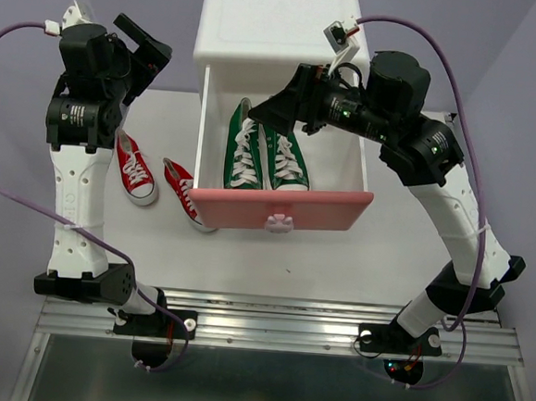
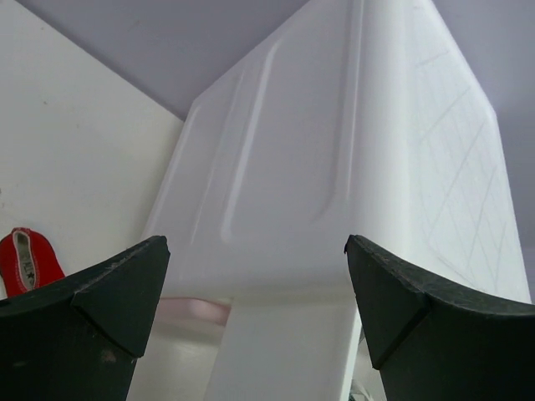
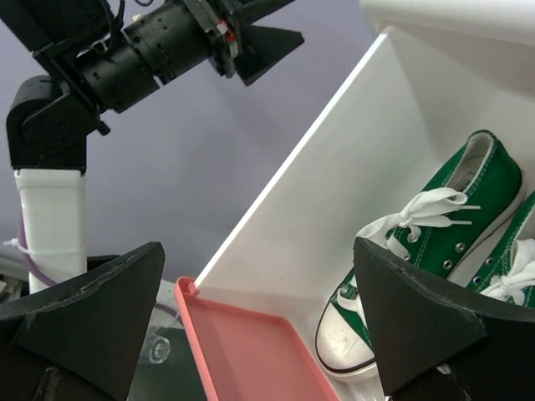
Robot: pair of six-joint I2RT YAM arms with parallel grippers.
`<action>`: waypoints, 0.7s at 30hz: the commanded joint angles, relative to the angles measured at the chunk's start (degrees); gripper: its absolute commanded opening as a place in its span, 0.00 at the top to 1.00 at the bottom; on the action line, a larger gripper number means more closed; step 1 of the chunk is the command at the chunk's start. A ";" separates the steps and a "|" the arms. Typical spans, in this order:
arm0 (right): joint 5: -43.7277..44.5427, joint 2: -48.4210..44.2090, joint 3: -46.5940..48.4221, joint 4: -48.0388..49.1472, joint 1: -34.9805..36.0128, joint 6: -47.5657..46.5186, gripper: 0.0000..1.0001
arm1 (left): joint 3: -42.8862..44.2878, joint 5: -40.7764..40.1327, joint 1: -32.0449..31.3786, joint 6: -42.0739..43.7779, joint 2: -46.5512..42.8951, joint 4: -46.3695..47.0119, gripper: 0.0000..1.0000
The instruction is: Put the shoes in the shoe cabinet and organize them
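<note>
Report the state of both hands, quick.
Left hand: open, holding nothing.
Right hand: open, holding nothing.

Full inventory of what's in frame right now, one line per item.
cabinet: 1, white, back centre of the table
drawer: 1, white with pink front, pulled out toward the arms
knob: 1, white, middle of the drawer front
green shoes: 2, green with white laces, side by side in the open drawer
red shoes: 2, red with white laces, on the table left of the drawer, one partly under its front corner
table: 1, white, under everything
rail: 1, silver, near edge
left arm: 1, white and black, left of the cabinet
left fingers: 2, black, open, empty
right arm: 1, white and black, reaching over the drawer
right fingers: 2, black, open, empty
</note>
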 commanded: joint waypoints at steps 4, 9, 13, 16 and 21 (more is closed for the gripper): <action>-12.33 1.40 5.81 3.10 0.32 -1.43 0.00 | 2.91 5.02 0.18 -0.07 -0.19 12.67 0.01; -22.43 4.21 8.45 6.43 0.32 1.29 0.00 | 4.40 9.67 0.18 0.36 1.12 17.51 0.01; -26.75 5.79 9.77 4.79 1.54 -0.01 0.00 | 7.03 13.63 0.18 1.24 3.23 18.13 0.01; -26.76 6.76 11.70 -0.13 3.82 -3.00 0.00 | 9.67 16.10 0.18 1.77 5.51 17.79 0.01; -24.57 5.19 9.95 -4.81 7.25 -5.47 0.00 | 13.54 16.10 -1.66 3.08 8.86 16.03 0.01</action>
